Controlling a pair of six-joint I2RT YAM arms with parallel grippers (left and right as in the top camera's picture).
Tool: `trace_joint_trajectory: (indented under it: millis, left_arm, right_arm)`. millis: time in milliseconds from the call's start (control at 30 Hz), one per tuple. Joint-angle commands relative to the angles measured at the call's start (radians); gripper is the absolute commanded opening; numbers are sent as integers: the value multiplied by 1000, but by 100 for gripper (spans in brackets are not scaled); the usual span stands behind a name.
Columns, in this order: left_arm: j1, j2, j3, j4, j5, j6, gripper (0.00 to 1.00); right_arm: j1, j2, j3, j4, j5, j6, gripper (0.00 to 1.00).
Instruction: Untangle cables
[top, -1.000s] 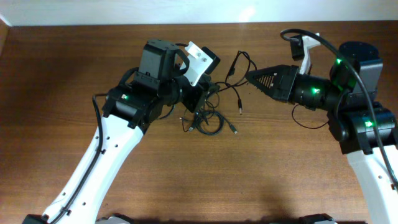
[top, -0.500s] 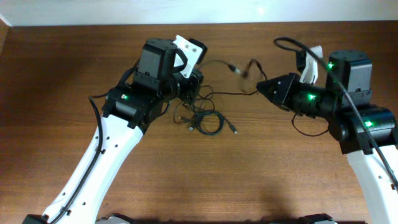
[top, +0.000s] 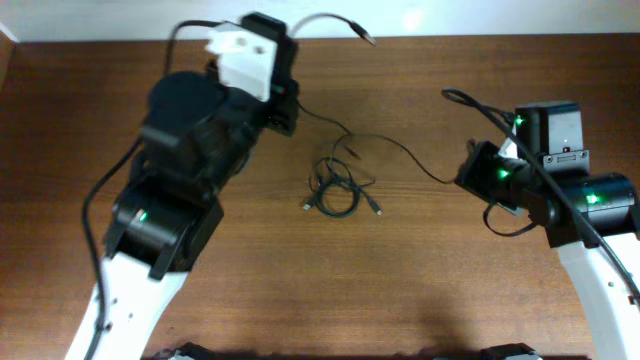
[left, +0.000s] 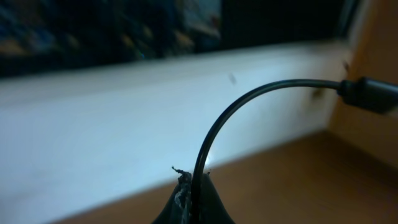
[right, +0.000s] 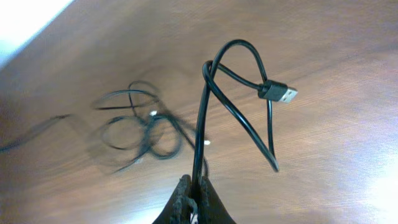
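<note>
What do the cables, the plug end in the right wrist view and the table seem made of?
The cables: thin black cords, probably plastic or rubber sheathed, slightly glossy; they bend into loose loops. The plug end: black moulded body with a silvery tip, likely metal. The table: brown wood or wood-look laminate, smooth; grain streaks and soft glare show.

White arms (top: 125, 300), black joints (top: 190, 125), seemingly green LEDs (top: 143, 216)
</note>
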Motion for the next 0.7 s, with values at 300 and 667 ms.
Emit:
trace_joint_trajectory:
  millis: [300,667]
  left_arm:
    - [3,-85,20,227,-662,-10,0]
    - [3,-61,19,56,-672,-3,0]
  right_arm:
    - [-5,-1,-16,-53,198,0,4]
    - [-3,104,-16,-10,-52,-56,4]
